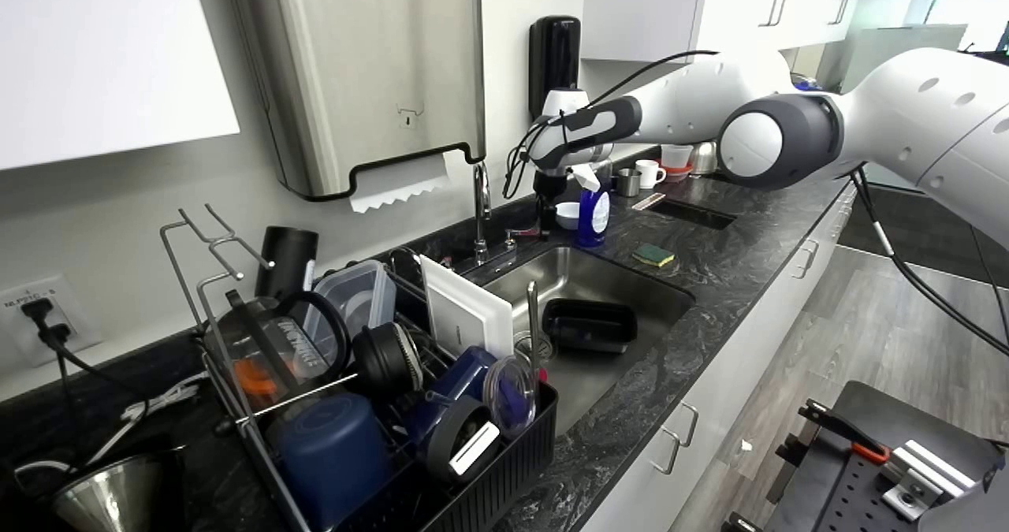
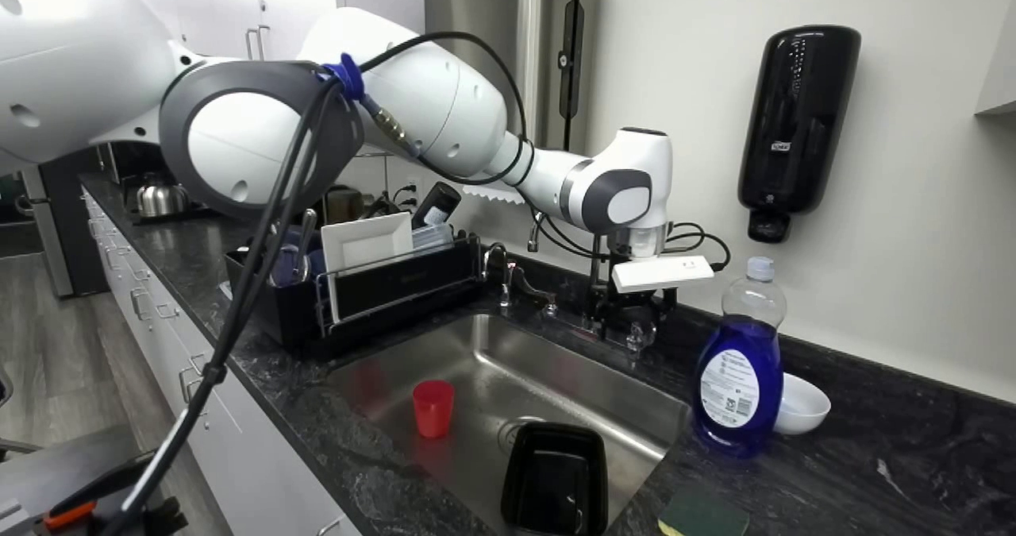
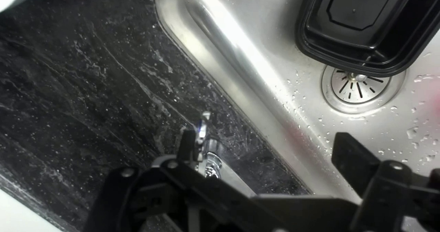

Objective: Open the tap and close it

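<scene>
The tap (image 1: 482, 209) is a shiny metal faucet with a thin upright neck at the back of the sink. In an exterior view its neck is partly hidden by my arm, and a small lever (image 2: 549, 306) shows at its base. In the wrist view one shiny lever (image 3: 202, 130) stands between my fingers, close beside the left finger; I cannot tell whether they touch. My gripper (image 3: 268, 144) is open, pointing down, with its other finger over the sink edge. The gripper also shows behind the sink in both exterior views (image 1: 545, 213) (image 2: 627, 314).
A full dish rack (image 1: 504, 469) stands beside the sink (image 2: 556, 369). A black container (image 2: 556, 480) and a red cup (image 2: 433, 409) are in the sink. A blue soap bottle (image 2: 738, 377), white bowl (image 2: 802, 405) and sponge (image 1: 653, 254) are near the gripper. A black dispenser (image 2: 800, 119) hangs on the wall.
</scene>
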`<state>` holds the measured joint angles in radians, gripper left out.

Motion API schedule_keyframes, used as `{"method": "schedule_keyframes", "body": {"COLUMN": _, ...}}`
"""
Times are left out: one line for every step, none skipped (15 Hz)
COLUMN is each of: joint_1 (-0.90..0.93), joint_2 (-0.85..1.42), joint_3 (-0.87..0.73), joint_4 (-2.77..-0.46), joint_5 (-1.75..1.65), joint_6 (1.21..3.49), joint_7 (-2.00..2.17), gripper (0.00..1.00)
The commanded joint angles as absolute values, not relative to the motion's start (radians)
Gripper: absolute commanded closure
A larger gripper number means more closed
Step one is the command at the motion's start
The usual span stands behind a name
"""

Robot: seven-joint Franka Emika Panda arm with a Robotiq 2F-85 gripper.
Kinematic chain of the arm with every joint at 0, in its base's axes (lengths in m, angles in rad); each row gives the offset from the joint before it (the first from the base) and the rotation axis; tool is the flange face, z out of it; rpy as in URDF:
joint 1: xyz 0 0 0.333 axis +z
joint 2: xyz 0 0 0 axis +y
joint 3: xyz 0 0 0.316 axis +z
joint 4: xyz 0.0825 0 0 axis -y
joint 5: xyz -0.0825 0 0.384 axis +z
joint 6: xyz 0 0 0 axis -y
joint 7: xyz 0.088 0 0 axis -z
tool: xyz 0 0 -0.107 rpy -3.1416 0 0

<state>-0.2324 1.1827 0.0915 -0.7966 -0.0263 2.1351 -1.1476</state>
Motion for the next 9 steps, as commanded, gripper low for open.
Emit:
{"method": "schedule_keyframes", "body": {"joint_1": -0.215, "joint_2": 1.150, "joint_3": 0.083, "joint_4": -0.840, "joint_5": -0.041, "joint_6": 2.089, "joint_7": -1.140, "gripper": 0.00}}
{"method": "schedule_keyframes", "body": {"joint_1": -0.212, "joint_2": 1.149, "joint_3": 0.084, "joint_4": -0.840, "joint_5": -0.043, "joint_6": 2.084, "joint_7": -1.140, "gripper": 0.00}}
{"method": "schedule_keyframes", "body": {"joint_1": -0.210, "joint_2": 1.149, "joint_3": 0.084, "joint_4": -0.841, "joint_5": -0.044, "joint_6": 2.082, "joint_7": -1.140, "gripper": 0.00}}
{"method": "schedule_keyframes", "body": {"joint_1": -0.208, "joint_2": 1.148, "joint_3": 0.083, "joint_4": -0.841, "joint_5": -0.045, "joint_6": 2.079, "joint_7": -1.140, "gripper": 0.00}}
{"method": "schedule_keyframes", "body": {"joint_1": -0.206, "joint_2": 1.148, "joint_3": 0.083, "joint_4": -0.841, "joint_5": -0.045, "joint_6": 2.078, "joint_7": -1.139, "gripper": 0.00}}
{"method": "schedule_keyframes", "body": {"joint_1": -0.206, "joint_2": 1.148, "joint_3": 0.083, "joint_4": -0.841, "joint_5": -0.045, "joint_6": 2.077, "joint_7": -1.139, "gripper": 0.00}}
{"method": "schedule_keyframes", "body": {"joint_1": -0.206, "joint_2": 1.147, "joint_3": 0.083, "joint_4": -0.841, "joint_5": -0.045, "joint_6": 2.077, "joint_7": -1.138, "gripper": 0.00}}
{"method": "schedule_keyframes", "body": {"joint_1": -0.207, "joint_2": 1.147, "joint_3": 0.083, "joint_4": -0.841, "joint_5": -0.044, "joint_6": 2.078, "joint_7": -1.140, "gripper": 0.00}}
{"method": "schedule_keyframes", "body": {"joint_1": -0.208, "joint_2": 1.147, "joint_3": 0.083, "joint_4": -0.841, "joint_5": -0.044, "joint_6": 2.077, "joint_7": -1.140, "gripper": 0.00}}
